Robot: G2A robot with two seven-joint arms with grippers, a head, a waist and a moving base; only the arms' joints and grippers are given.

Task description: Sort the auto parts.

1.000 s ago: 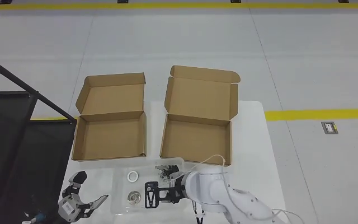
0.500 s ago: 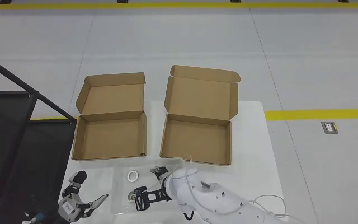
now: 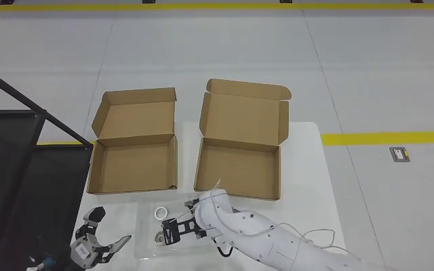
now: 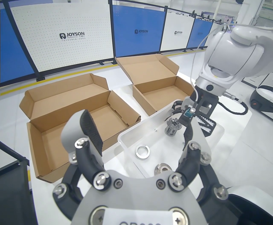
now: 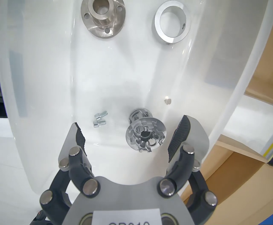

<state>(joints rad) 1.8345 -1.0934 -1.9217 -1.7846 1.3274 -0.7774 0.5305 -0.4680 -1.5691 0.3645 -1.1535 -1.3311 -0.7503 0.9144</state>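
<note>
"tray contents: what can you make out under the right gripper (image 5: 130, 129)?"

"its fingers are spread wide over the clear tray (image 5: 42, 85). a toothed hub (image 5: 146, 135) lies between them, touching neither, with two small screws (image 5: 99, 119) just beside it. farther along sit a flanged bushing (image 5: 102, 18) and a ring collar (image 5: 172, 23)."

"and the left gripper (image 4: 138, 119)?"

"spread too, holding nothing, off the tray's end. from above, the right arm covers the hub. beyond the tray stand the left cardboard box (image 3: 132, 169) and the right cardboard box (image 3: 237, 169) — lids up."
</note>
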